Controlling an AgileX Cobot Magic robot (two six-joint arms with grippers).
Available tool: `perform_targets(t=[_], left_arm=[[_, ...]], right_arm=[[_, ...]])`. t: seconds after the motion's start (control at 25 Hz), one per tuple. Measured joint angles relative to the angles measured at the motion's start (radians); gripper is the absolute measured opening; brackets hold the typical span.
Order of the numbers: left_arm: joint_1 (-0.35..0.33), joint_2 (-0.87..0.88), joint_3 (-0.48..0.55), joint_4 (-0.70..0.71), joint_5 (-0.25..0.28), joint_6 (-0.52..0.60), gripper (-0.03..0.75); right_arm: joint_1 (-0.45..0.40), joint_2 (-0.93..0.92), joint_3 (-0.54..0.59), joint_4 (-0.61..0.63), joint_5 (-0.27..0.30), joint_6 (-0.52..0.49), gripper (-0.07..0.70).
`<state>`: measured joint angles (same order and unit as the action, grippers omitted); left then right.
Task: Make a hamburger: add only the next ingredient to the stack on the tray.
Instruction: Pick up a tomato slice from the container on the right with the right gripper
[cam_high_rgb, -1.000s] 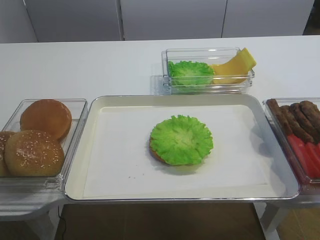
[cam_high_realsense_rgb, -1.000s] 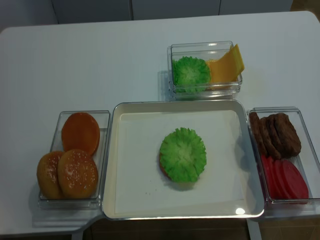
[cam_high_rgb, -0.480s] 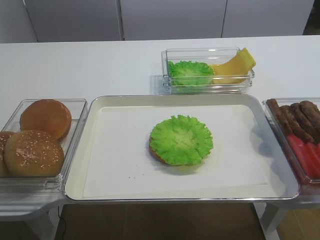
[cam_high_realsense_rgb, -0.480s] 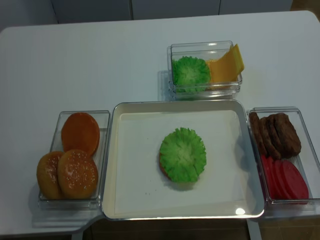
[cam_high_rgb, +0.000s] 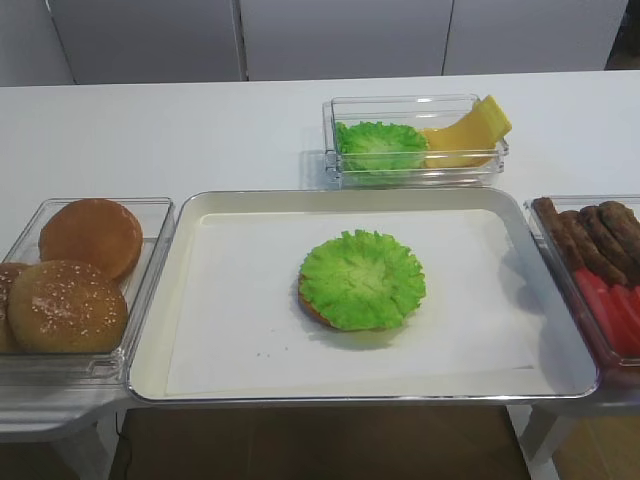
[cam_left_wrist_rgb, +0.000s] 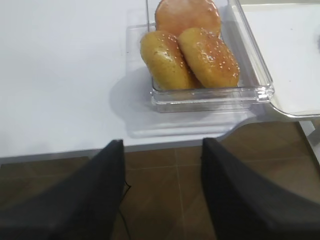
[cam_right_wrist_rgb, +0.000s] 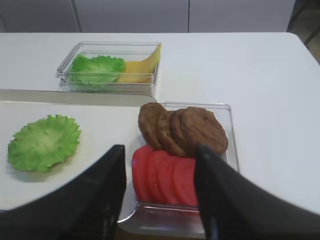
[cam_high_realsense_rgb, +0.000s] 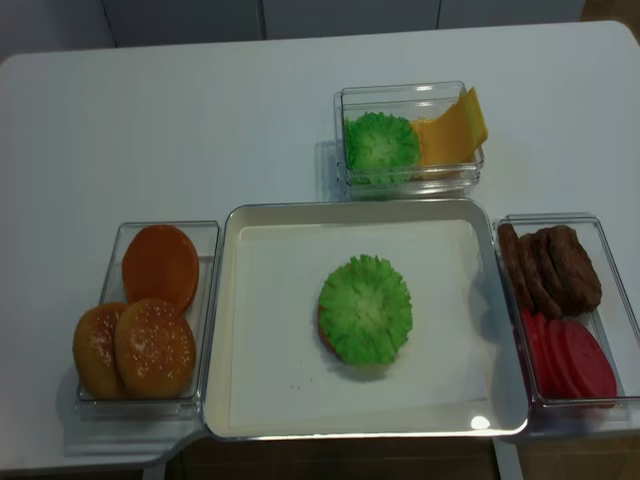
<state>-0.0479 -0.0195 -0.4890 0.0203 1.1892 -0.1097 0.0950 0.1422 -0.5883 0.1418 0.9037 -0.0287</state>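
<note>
Exterior high shows the tray in the middle of the white worktop, with the stack near the centre of its paper liner: a brown bun base just visible under a frilly green lettuce leaf. In the right wrist view the right hand hangs above the near end of a clear container just right of the tray, its two dark fingers spread apart and nothing between them. Overlapping red tomato slices fill the near half of that container, framed between the fingers but apparently not touched, though the view leaves that a little unclear. Dark brown patties lean together in the far half. Beyond the tray a second clear container holds spare lettuce and yellow cheese slices. In the left wrist view the left hand sits off the worktop's near edge, over brown floor, its fingers parted and empty. Ahead of it a third clear container holds three buns, two of them seeded.
</note>
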Motion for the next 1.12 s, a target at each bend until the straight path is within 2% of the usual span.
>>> perform_targets(t=[0.2,0.36,0.48,0.64,0.84,0.96,1.12], left_arm=[[0.0,0.0,0.0,0.0,0.0,0.0,0.372],[0.0,0.0,0.0,0.0,0.0,0.0,0.372],[0.0,0.0,0.0,0.0,0.0,0.0,0.372],[0.0,0.0,0.0,0.0,0.0,0.0,0.372],[0.0,0.0,0.0,0.0,0.0,0.0,0.372],[0.0,0.0,0.0,0.0,0.0,0.0,0.372],[0.0,0.0,0.0,0.0,0.0,0.0,0.372]], right_arm=[[0.0,0.241,-0.108,0.05,-0.032,-0.012,0.337],[0.0,0.363,-0.175,0.089,-0.086,-0.054,0.336],[0.0,0.44,-0.228,0.101,-0.089,-0.063,0.335],[0.0,0.541,-0.282,0.148,-0.048,-0.065,0.335],[0.017,0.686,-0.3,0.192,0.068,-0.046,0.334],[0.08,0.764,-0.3,0.127,0.107,0.014,0.334],[0.186,0.845,-0.3,-0.02,0.111,0.155,0.334]])
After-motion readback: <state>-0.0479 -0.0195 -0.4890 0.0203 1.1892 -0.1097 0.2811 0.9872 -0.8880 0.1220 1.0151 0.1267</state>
